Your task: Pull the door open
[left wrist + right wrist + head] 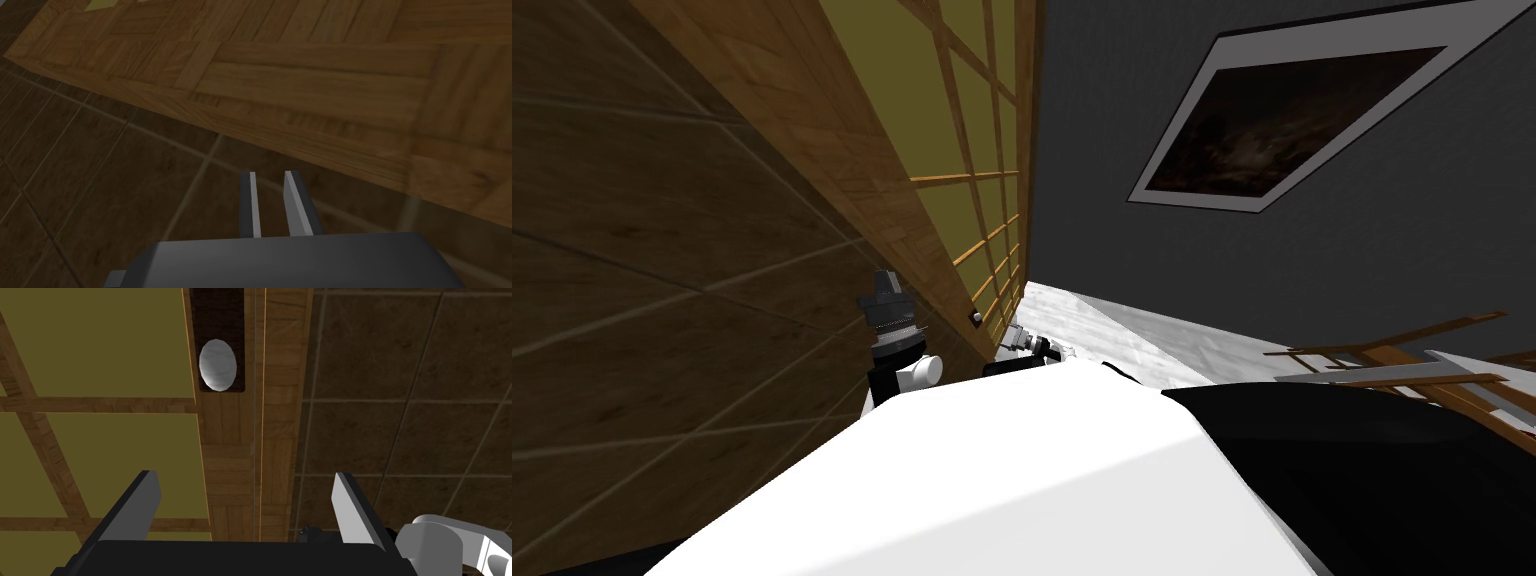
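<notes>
Since the door appears closed, the pull is judged not begun: its grey knob is left ungrasped at eleven o'clock of the wide-open, empty right gripper; the left gripper is nearly closed on nothing.

No words, numbers, labels or signs can be read anywhere — none on the door, its pale knob, the tiled wall or the framed picture, whose dark canvas carries no legible mark.
</notes>
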